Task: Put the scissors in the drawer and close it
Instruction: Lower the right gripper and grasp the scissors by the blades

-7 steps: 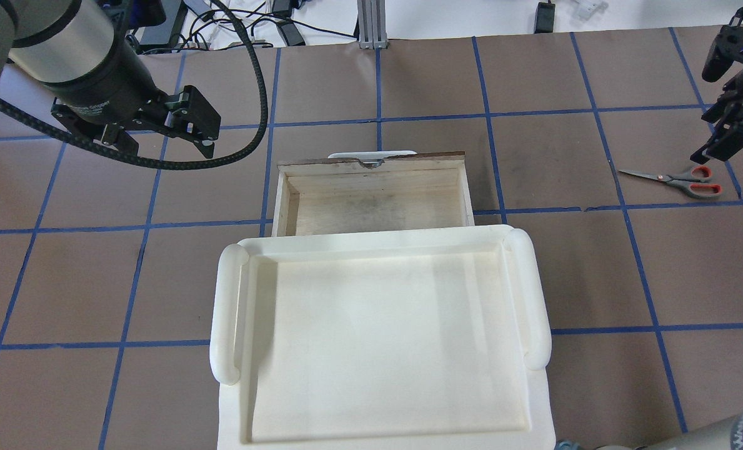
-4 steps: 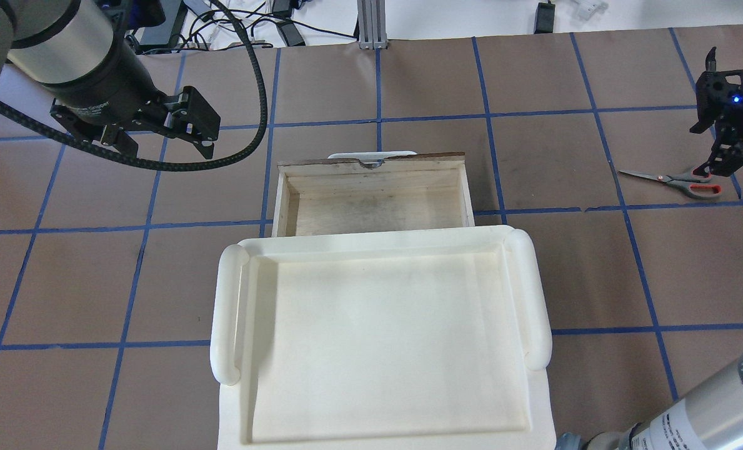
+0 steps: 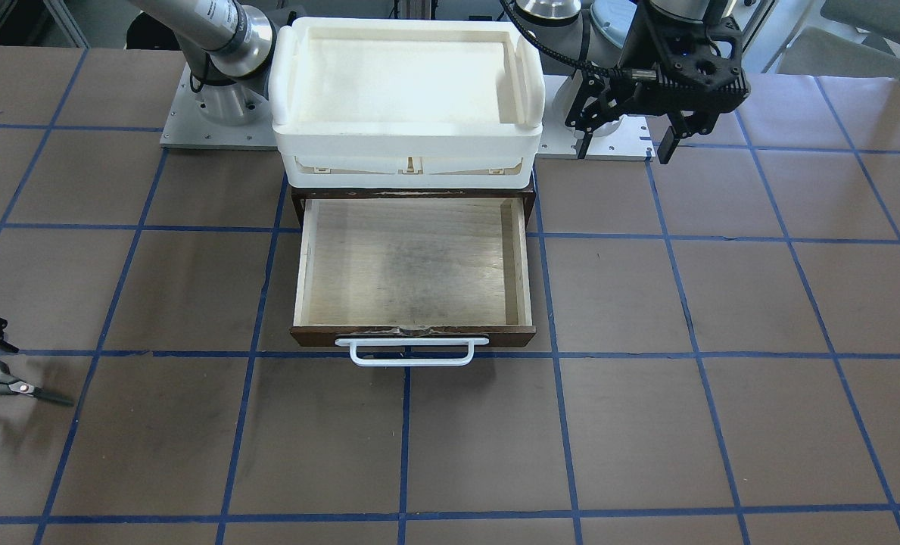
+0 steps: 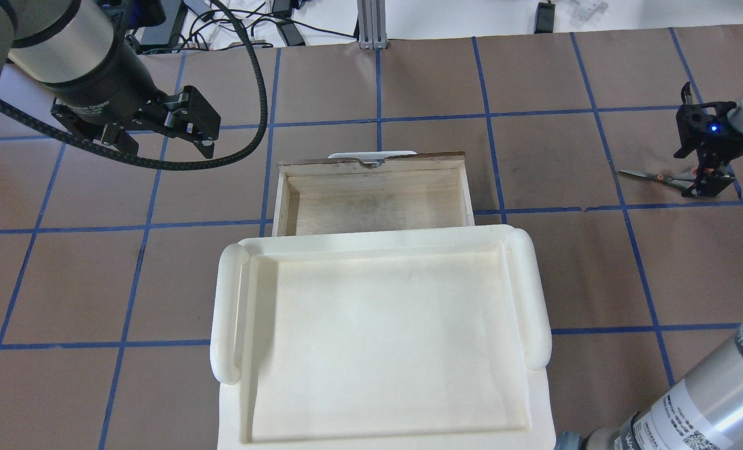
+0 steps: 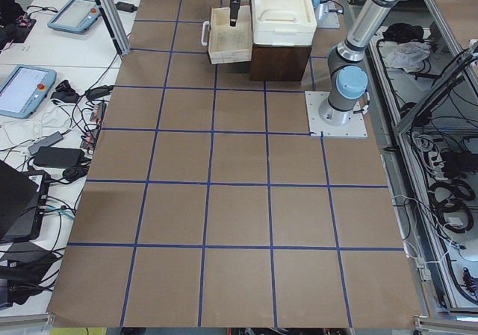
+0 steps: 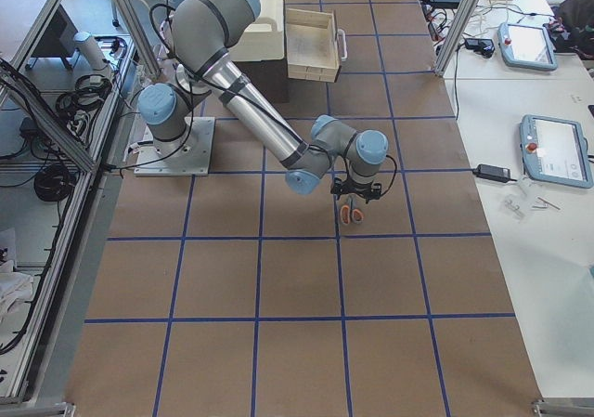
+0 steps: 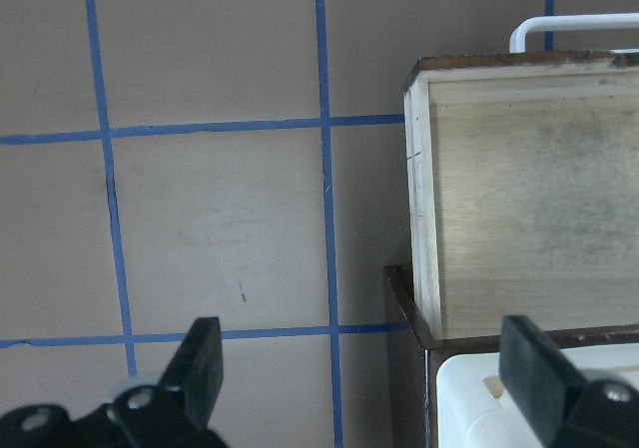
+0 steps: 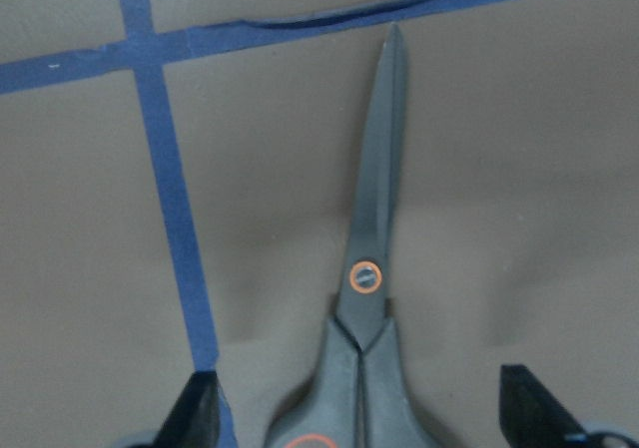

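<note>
Right wrist-mounted: right gripper (image 8: 364, 408) spread, its fingers either side of the scissors (image 8: 377, 219), which lie flat on the table (image 8: 499, 169), blades pointing away. Left gripper (image 7: 366, 363) spread; open drawer (image 7: 529, 199) just beside it.

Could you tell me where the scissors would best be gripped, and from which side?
Probably across the narrow neck of the scissors, just behind the pivot screw, coming straight down from above. They lie flat on the table with blades closed, so only the slim sides offer a pinch; the right gripper hangs open with its fingers either side.
</note>
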You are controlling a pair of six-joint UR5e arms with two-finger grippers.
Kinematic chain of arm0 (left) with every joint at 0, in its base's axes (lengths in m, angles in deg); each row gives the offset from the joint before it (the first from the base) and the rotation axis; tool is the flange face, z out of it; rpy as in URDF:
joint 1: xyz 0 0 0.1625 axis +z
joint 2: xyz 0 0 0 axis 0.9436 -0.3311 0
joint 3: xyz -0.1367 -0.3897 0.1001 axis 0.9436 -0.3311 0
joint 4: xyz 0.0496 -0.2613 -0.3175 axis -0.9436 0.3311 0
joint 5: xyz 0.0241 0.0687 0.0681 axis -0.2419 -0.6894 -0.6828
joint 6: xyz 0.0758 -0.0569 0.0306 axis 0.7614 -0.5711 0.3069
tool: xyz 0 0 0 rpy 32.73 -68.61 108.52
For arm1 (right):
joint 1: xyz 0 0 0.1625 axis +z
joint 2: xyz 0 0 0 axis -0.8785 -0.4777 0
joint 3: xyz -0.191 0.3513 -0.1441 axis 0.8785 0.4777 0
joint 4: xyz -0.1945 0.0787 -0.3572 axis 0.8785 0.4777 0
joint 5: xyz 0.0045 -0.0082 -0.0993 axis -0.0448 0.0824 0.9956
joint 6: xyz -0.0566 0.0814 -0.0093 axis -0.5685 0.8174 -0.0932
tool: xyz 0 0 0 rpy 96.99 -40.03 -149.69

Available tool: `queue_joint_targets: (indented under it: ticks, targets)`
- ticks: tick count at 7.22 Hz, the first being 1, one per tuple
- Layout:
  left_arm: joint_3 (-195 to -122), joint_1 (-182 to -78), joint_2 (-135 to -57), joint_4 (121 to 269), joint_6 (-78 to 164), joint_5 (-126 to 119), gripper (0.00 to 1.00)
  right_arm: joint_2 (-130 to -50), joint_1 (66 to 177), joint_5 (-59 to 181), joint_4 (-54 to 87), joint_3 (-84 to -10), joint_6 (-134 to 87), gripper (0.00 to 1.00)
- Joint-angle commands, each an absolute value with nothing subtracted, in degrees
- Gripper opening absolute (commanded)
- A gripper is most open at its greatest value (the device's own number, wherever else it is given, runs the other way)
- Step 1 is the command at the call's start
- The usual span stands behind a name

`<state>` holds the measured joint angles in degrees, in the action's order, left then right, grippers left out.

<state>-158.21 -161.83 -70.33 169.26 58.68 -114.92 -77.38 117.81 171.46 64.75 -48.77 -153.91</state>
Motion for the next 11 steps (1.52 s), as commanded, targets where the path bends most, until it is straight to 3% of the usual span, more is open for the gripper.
queue_joint_targets:
  ticks: [1, 2, 3, 4, 6, 11]
  targets:
    - [-158.22, -161.81, -70.31, 169.26, 58.68, -114.92, 1.00, -77.30, 117.80, 171.63, 65.29, -49.84, -153.30, 0.77]
    - [-158.22, -161.81, -70.31, 169.26, 58.68, -114.92, 1.00, -77.21, 117.80, 171.89, 65.64, -49.85, -152.34, 0.59]
    - [-158.22, -161.81, -70.31, 169.26, 58.68, -114.92, 1.00, -77.30, 117.80, 172.33, 66.69, -49.85, -152.16, 0.29]
    - [-158.22, -161.81, -70.31, 169.26, 58.68, -114.92, 1.00, -77.12, 117.80, 173.29, 67.65, -49.85, -151.89, 0.16]
    - [-158.22, -161.90, -70.31, 169.26, 58.68, -114.92, 1.00, -77.47, 117.89, 173.91, 68.19, -49.93, -149.97, 0.00]
    - [-158.22, -161.90, -70.31, 169.35, 58.68, -114.92, 1.00, -94.40, 123.84, 172.77, 58.20, -49.76, -140.76, 0.00]
